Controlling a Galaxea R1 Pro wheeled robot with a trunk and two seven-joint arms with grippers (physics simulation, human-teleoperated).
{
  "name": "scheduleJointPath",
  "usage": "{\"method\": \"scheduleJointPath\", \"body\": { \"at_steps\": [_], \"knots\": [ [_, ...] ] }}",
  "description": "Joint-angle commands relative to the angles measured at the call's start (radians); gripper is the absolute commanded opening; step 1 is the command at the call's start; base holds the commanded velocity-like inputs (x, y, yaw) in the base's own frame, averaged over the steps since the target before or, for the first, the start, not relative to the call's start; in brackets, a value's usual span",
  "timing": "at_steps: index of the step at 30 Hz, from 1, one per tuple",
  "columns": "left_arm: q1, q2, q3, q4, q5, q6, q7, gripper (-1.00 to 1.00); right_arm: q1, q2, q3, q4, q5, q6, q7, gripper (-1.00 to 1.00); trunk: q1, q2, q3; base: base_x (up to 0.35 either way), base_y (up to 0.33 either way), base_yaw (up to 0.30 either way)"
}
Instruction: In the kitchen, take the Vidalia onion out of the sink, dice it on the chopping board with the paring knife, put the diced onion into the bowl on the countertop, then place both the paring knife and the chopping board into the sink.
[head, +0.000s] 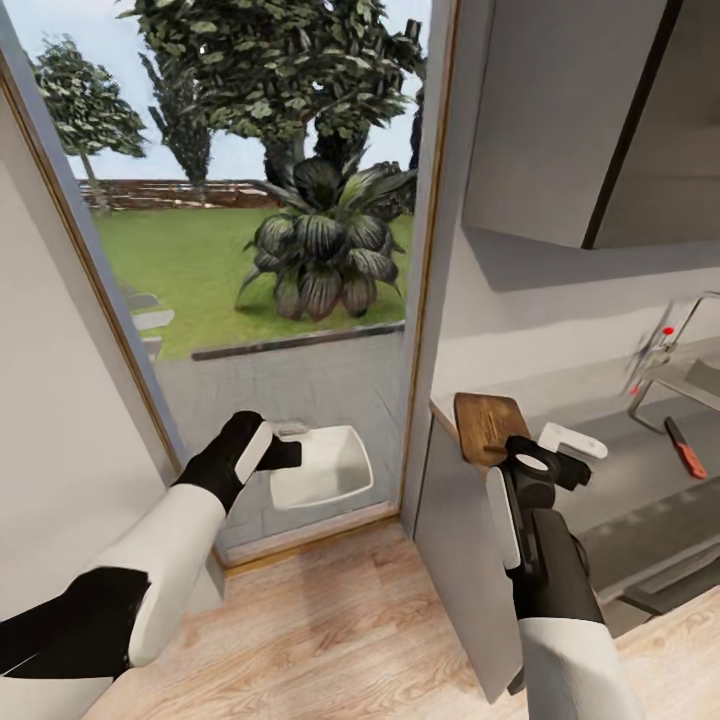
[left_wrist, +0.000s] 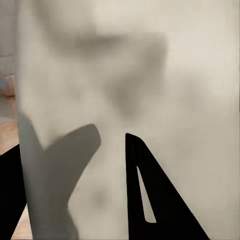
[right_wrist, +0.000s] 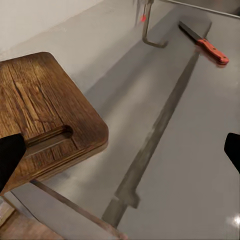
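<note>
The left gripper (head: 285, 455) grasps the white bowl (head: 325, 470) left of the countertop (head: 620, 470), while the right gripper (head: 560, 462), fingers spread, hovers beside the chopping board (head: 485, 425).

Chopping board (right_wrist: 45, 112) — grained wood; bowl (head: 322, 467) — glossy white; countertop (right_wrist: 165, 165) smooth.

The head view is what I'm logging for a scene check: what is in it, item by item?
chopping board: one, brown wood, at the countertop's end
countertop: one, grey, at right
paring knife: one, red handle, on the countertop near the tap
tap: one, chrome, red knob
bowl: one, white, held off the floor
window: one, garden outside
wall cabinet: grey, upper right
left pincer: black, gripping the bowl's rim
right pincer: black, open beside the board
</note>
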Motion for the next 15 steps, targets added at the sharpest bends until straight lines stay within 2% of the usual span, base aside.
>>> {"method": "scheduleJointPath", "body": {
  "at_steps": [1, 6, 7, 8, 9, 11, 15],
  "knots": [
    [-0.001, 0.000, -0.004, 0.017, 0.012, 0.002, 0.009, -1.00, -0.001, 0.001, -0.001, -0.001, -0.003, 0.005, -0.004, 1.00, 0.001, -0.002, -0.002, 0.060, 0.042, 0.000],
    [-0.001, -0.001, -0.004, 0.086, 0.012, -0.009, 0.007, -1.00, -0.001, 0.001, -0.001, -0.001, -0.003, 0.005, -0.003, 1.00, 0.001, -0.002, -0.002, 0.026, 0.018, 0.000],
    [0.000, -0.011, -0.006, 0.170, 0.012, -0.110, 0.007, -1.00, -0.001, 0.001, -0.002, -0.001, -0.003, 0.005, -0.002, 1.00, 0.001, -0.002, -0.002, 0.003, 0.002, 0.000],
    [0.000, -0.017, -0.006, 0.212, 0.011, -0.161, 0.006, -1.00, -0.001, 0.001, -0.002, -0.001, -0.003, 0.005, -0.002, 1.00, 0.001, -0.002, -0.002, 0.002, 0.001, 0.000],
    [0.000, -0.019, -0.007, 0.234, 0.011, -0.186, 0.004, -1.00, -0.001, 0.001, -0.002, -0.001, -0.003, 0.005, -0.002, 1.00, 0.001, -0.002, -0.002, 0.001, 0.001, 0.000],
    [0.000, -0.025, -0.008, 0.325, 0.010, -0.285, -0.013, -1.00, -0.001, 0.001, -0.002, -0.001, -0.003, 0.005, -0.002, 1.00, 0.001, -0.002, -0.002, 0.000, 0.000, 0.000],
    [0.000, -0.031, -0.008, 0.479, 0.007, -0.445, -0.081, -1.00, -0.001, 0.001, -0.002, -0.001, -0.003, 0.005, -0.001, 1.00, 0.001, -0.002, -0.002, 0.000, 0.000, 0.000]
  ]
}}
